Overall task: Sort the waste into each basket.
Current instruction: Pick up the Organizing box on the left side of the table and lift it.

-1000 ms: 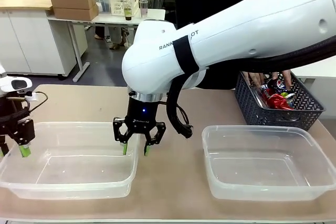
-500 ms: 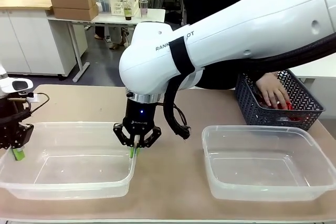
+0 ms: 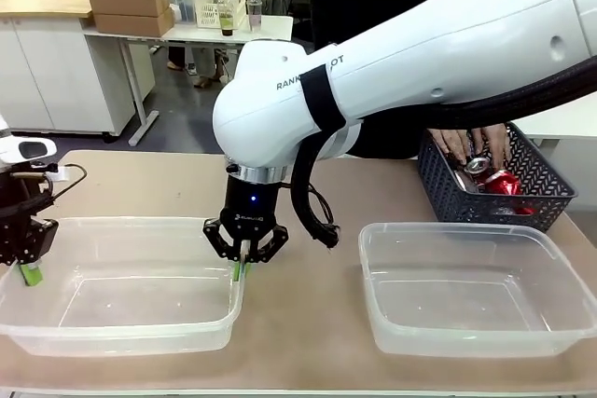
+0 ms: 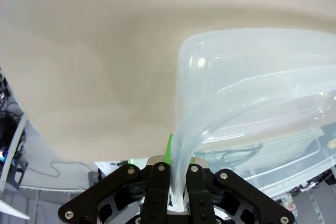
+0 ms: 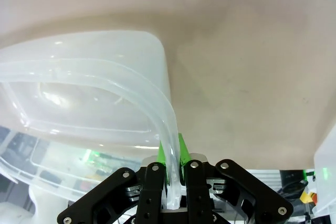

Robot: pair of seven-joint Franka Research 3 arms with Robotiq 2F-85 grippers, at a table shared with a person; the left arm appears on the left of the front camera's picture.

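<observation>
Two clear tubs stand side by side on the table. The left tub (image 3: 121,223) is held at both ends. My left gripper (image 3: 31,272) is shut on its left rim, and my right gripper (image 3: 241,267) is shut on its right rim. The left wrist view has my left gripper (image 4: 178,184) pinching the tub's rolled rim (image 4: 210,124). In the right wrist view my right gripper (image 5: 170,179) clamps the rim (image 5: 157,114) the same way. The right tub (image 3: 457,226) holds nothing. A red can (image 3: 506,182) and a silver can (image 3: 478,165) lie in the dark basket.
A dark grey mesh basket (image 3: 466,200) stands at the back right. A person's hands (image 3: 471,144) reach into it among the cans. My right arm (image 3: 420,53) spans the middle of the table from the right. A strip of bare tabletop (image 3: 308,305) separates the two tubs.
Both grippers stood open astride the left tub's rim a second ago and have closed on it. The person's hands have shifted inside the dark basket.
</observation>
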